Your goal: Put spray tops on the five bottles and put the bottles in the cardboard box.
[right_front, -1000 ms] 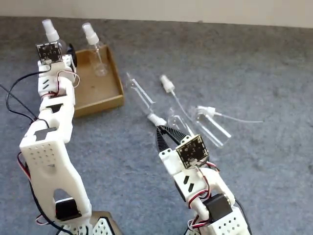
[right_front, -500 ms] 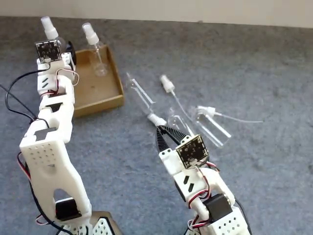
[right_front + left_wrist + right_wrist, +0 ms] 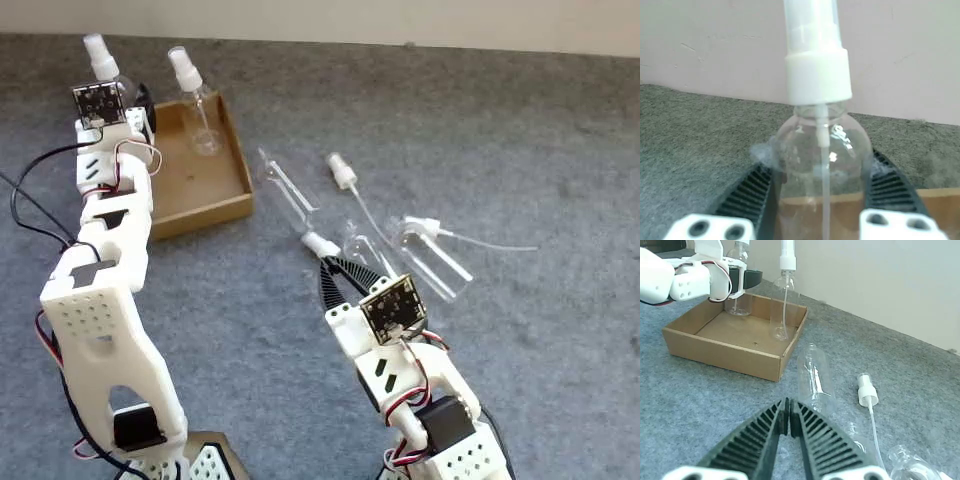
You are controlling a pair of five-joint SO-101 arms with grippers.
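Left arm has edged slightly toward the far-left corner of the brown cardboard box (image 3: 205, 210) since 1 s ago; right arm unchanged. Left gripper (image 3: 820, 167) fingers pinch a clear round bottle (image 3: 805, 150) w/ white spray top, upright at that corner. 2nd capped clear bottle (image 3: 203, 125) stands inside box, far-right corner. Right gripper (image 3: 788, 405), fingers pressed together, sits low over grey desk (image 3: 520, 130), well right of box. Uncapped clear bottle (image 3: 285, 185) lies just right of box; loose white spray top (image 3: 342, 172) beyond it.
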